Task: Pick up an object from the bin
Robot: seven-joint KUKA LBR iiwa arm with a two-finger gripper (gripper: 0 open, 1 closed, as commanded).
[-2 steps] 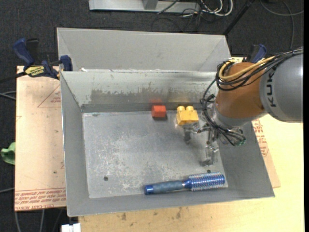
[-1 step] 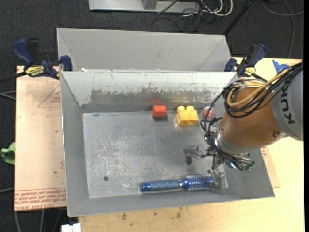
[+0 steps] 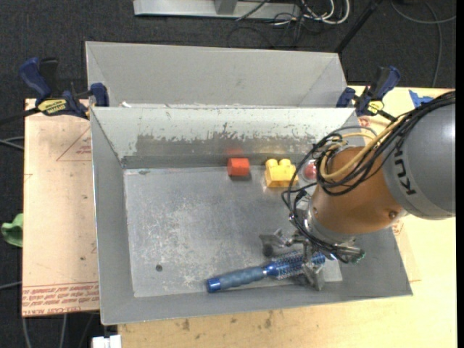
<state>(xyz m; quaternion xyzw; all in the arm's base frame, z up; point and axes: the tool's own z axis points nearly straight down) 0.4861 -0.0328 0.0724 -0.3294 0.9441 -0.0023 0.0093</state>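
Observation:
A blue brush (image 3: 250, 275) lies along the bin's front wall, handle to the left and bristled head to the right. My gripper (image 3: 310, 258) is low over the floor at the front right, right above the brush's head, and part of the head is hidden beneath it. A yellow toy brick (image 3: 280, 172) and a red block (image 3: 238, 167) rest against the back wall, apart from the gripper. A small reddish thing (image 3: 310, 170) peeks out behind the cables next to the yellow brick.
The arm with its orange cover and looped cables fills the bin's right side. Bare scuffed floor stretches across the left and middle. The sloping back wall rises just behind the blocks.

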